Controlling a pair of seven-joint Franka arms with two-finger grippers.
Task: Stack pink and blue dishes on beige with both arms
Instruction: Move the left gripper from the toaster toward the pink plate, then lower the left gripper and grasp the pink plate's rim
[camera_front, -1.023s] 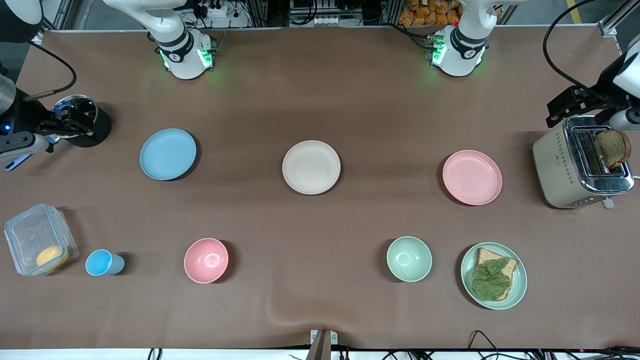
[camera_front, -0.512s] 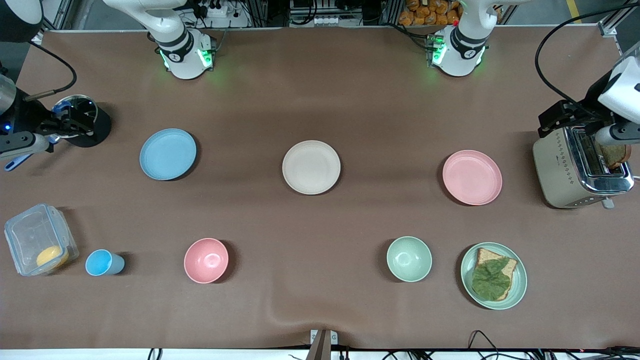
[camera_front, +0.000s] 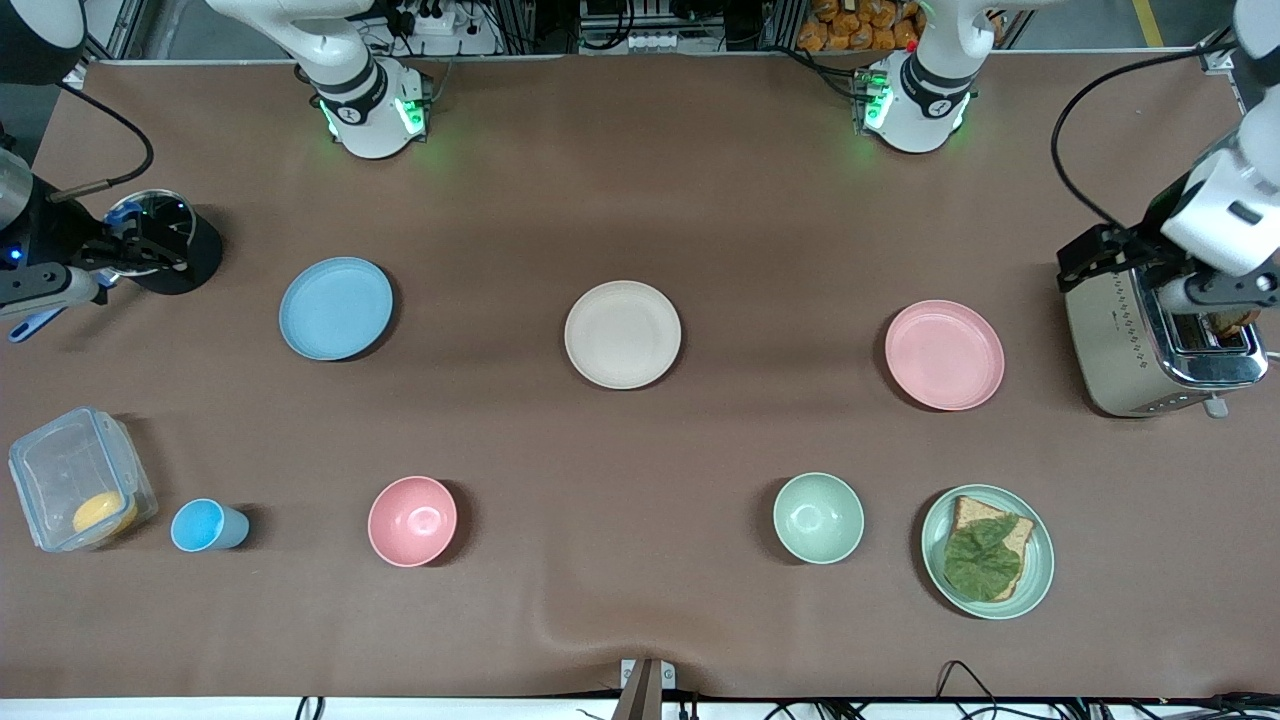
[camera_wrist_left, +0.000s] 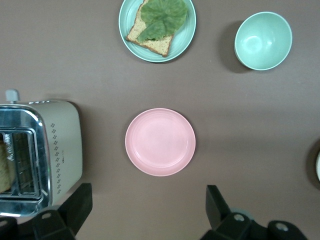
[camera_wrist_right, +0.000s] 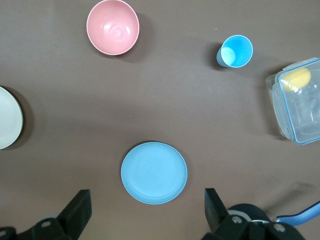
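Your stock on the table (camera_front: 640, 180):

- Beige plate (camera_front: 622, 333): mid-table, bare.
- Blue plate (camera_front: 335, 307): toward the right arm's end, well apart from the beige.
- Pink plate (camera_front: 944, 354): toward the left arm's end, near the toaster (camera_front: 1150, 340).
- Left gripper (camera_wrist_left: 145, 212): over the pink plate, fingers spread, holding nothing.
- Right gripper (camera_wrist_right: 145, 212): over the blue plate, fingers spread, apparently empty.

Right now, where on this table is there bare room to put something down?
Bare cloth lies between the blue plate and beige plate, between the beige and pink plate, and between the pink bowl and green bowl. It is also bare in front of and behind the toaster.
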